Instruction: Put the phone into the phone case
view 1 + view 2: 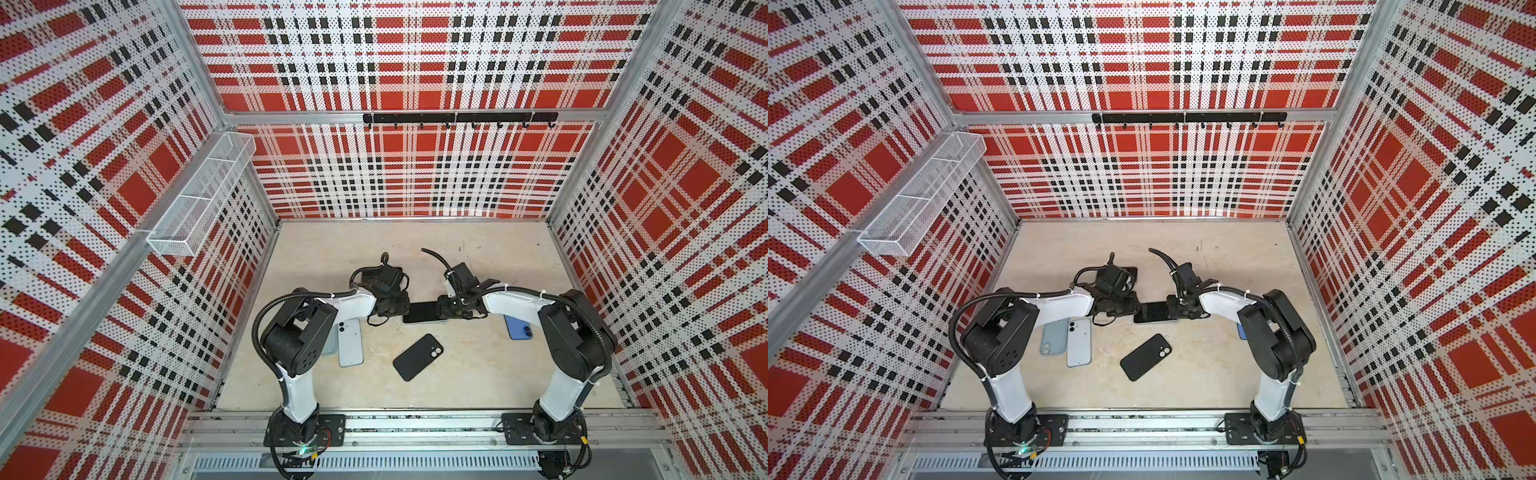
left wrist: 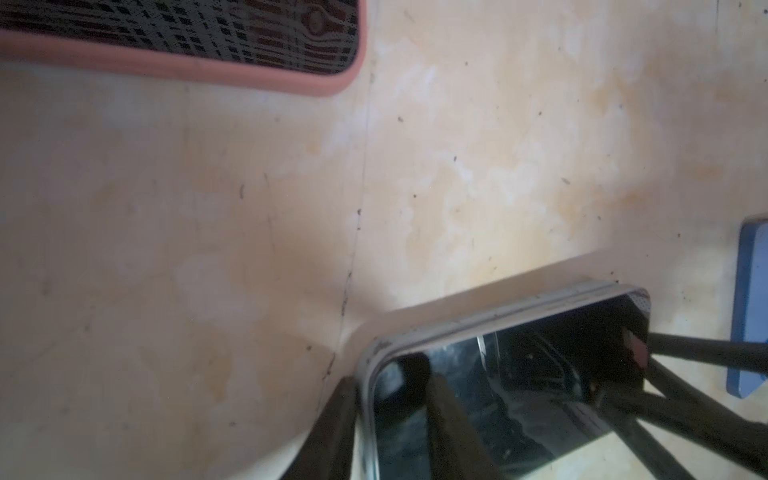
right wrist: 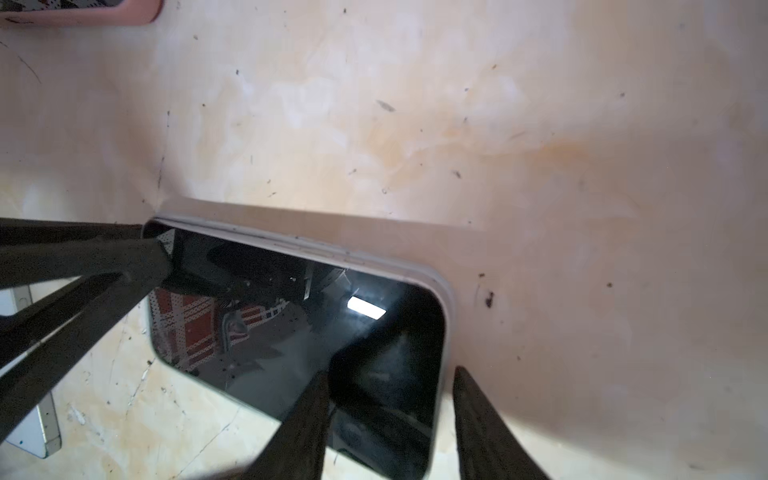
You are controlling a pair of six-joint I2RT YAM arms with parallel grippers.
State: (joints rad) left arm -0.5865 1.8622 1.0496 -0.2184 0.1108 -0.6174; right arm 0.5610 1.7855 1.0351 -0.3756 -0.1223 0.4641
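Observation:
A phone (image 1: 422, 312) with a black screen lies face up mid-table inside a pale grey phone case (image 2: 478, 324), whose rim frames it. Along one long side the phone's edge and the rim show as two lines. My left gripper (image 1: 405, 307) is at its left end and my right gripper (image 1: 441, 308) at its right end. In the left wrist view the left gripper (image 2: 390, 376) straddles the rim, one finger over the screen and one outside. The right gripper (image 3: 390, 372) stands likewise over the phone (image 3: 291, 340). Both are open, clamping nothing.
A black case (image 1: 417, 357) lies nearer the front, with two pale blue-grey phones (image 1: 1079, 343) beside the left arm. A blue phone (image 1: 517, 328) sits under the right arm and a pink-cased phone (image 2: 208, 62) behind the left wrist. A mesh basket (image 1: 199, 195) hangs on the left wall.

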